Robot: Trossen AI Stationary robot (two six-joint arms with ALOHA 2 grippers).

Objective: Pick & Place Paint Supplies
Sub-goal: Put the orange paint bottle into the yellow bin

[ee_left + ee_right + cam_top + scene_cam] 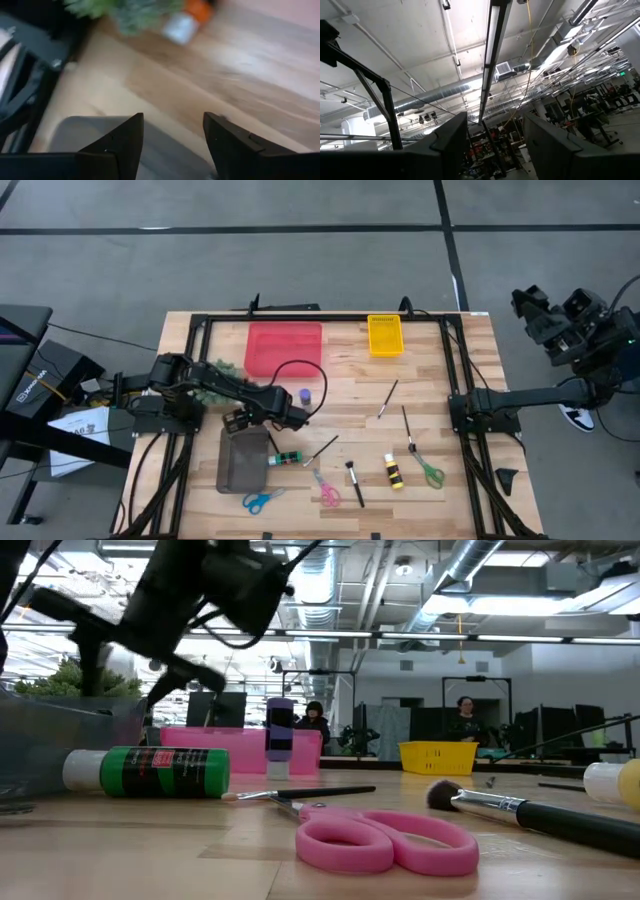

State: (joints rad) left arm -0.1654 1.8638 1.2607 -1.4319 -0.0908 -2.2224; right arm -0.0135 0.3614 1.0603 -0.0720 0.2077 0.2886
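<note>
While left gripper [172, 145] hovers open over grey tray [240, 465], right arm raised

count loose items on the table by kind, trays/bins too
Paint bottles: 4 – purple, green, yellow-and-black, orange
Paintbrushes: 5 –
Scissors: 3 – blue, pink, green
Trays and bins: 3 – red tray, yellow bin, gray tray
Green tuft: 1
Total: 16

The left tool [172, 145] hangs low over the counter [470, 510], fingers apart and empty; the right tool [495, 145] points upward, fingers apart.
</note>
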